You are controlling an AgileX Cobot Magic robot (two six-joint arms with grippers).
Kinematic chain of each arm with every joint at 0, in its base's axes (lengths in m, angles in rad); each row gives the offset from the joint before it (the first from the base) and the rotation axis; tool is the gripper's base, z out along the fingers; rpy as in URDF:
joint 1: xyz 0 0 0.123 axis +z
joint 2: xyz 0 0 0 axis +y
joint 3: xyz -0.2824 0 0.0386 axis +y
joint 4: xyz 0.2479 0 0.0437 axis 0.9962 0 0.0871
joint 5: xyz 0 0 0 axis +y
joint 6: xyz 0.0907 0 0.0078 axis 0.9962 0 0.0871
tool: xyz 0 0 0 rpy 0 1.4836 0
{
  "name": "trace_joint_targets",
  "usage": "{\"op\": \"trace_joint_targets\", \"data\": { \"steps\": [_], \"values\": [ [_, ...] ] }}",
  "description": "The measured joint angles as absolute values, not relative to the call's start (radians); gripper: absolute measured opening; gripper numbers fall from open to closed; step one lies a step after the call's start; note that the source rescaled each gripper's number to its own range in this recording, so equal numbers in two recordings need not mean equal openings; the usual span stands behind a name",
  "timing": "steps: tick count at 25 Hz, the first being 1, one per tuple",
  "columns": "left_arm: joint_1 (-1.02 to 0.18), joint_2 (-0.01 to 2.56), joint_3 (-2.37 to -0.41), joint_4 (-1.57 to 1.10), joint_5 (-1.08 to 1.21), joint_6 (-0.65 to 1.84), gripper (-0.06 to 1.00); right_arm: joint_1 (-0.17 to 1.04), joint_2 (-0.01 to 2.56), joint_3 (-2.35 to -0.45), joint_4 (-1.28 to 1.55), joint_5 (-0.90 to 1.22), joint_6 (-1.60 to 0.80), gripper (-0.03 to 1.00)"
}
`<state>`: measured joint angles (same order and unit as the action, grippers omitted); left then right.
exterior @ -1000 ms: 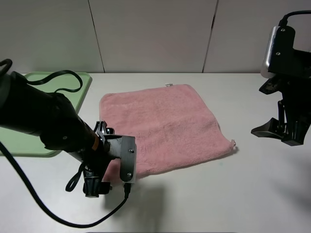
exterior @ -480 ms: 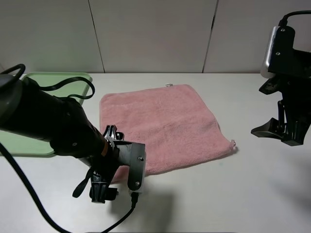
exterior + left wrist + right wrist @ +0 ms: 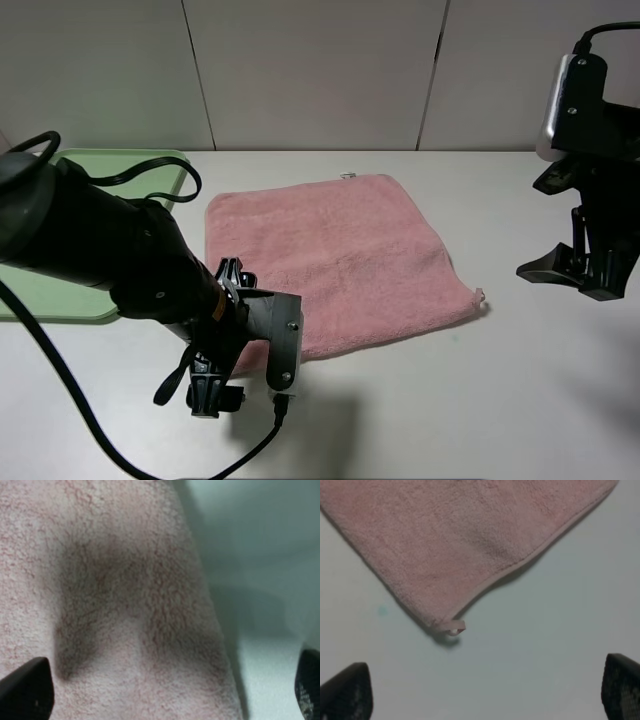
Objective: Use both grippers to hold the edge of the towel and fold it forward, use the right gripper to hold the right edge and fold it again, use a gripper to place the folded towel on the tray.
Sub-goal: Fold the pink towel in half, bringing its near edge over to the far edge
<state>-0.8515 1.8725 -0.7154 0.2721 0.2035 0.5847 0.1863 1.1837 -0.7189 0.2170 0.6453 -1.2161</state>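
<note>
Logged left gripper [image 3: 167, 685] slid rightward over near left corner of towel [image 3: 335, 255], jaws wide apart, empty; right gripper [image 3: 484, 692] unmoved, jaws apart; towel flat beside tray [image 3: 120, 160], edge grasp likely next.

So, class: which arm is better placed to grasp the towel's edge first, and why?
Left. The left gripper hangs open, low over the towel at its near-left corner; the right gripper, also open, is off to the side, apart from it.
</note>
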Motion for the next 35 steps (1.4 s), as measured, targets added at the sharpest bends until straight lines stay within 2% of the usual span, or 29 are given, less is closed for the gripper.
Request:
{"op": "trace_joint_targets", "data": {
  "steps": [11,24,35],
  "values": [
    [-0.852,1.874,-0.715,0.270,0.204,0.585,0.97,0.186,1.374,-0.719,0.217,0.578,-1.269,1.00],
    [-0.852,1.874,-0.715,0.269,0.204,0.585,0.97,0.186,1.599,-0.718,0.239,0.452,-1.469,1.00],
    [-0.852,1.874,-0.715,0.268,0.204,0.585,0.97,0.186,1.741,-0.718,0.283,0.353,-1.548,1.00]
  ]
}}
